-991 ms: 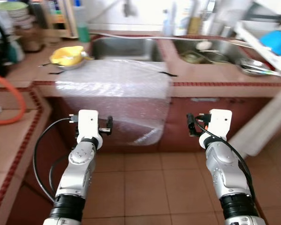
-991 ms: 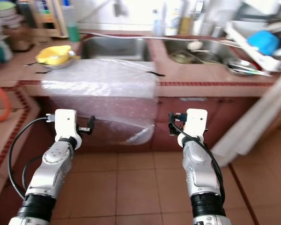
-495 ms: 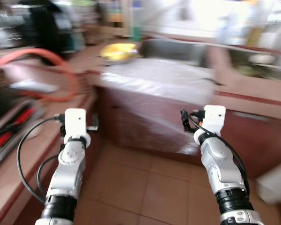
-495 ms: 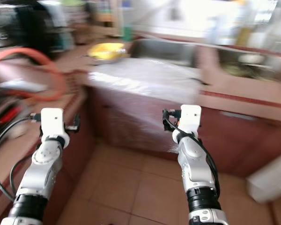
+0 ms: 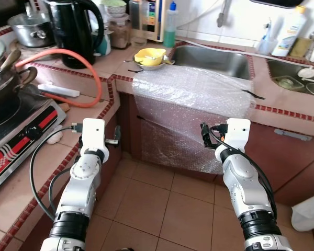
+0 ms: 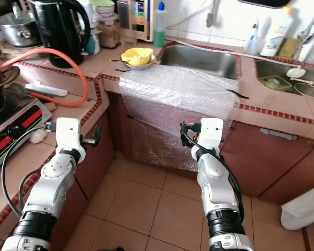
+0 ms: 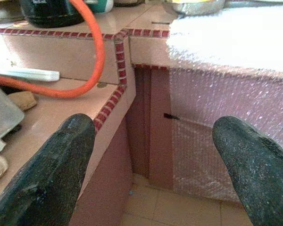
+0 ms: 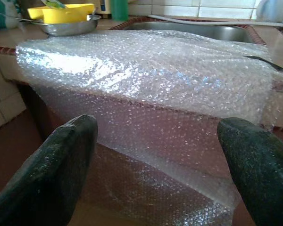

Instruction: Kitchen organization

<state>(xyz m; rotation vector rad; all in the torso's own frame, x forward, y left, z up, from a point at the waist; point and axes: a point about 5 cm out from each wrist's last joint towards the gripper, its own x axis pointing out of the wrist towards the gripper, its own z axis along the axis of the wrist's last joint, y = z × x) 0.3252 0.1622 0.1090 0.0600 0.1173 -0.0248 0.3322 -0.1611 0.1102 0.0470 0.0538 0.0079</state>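
Robot stands facing the tiled counter (image 5: 282,99), both arms raised in front of it, nothing held. Left gripper (image 7: 151,165) spread wide, aimed at the counter's inner corner beside the stove. Right gripper (image 8: 155,160) likewise spread wide, pointed at the bubble wrap (image 5: 193,94). The wrap drapes over the counter's front edge before the sink (image 5: 212,55) and hangs down the cabinet face, seemingly as a protective cover. Yellow bowl (image 5: 149,55) sits at the sink's left corner; kettle (image 5: 73,29) at the back. Likely approaching, target unclear.
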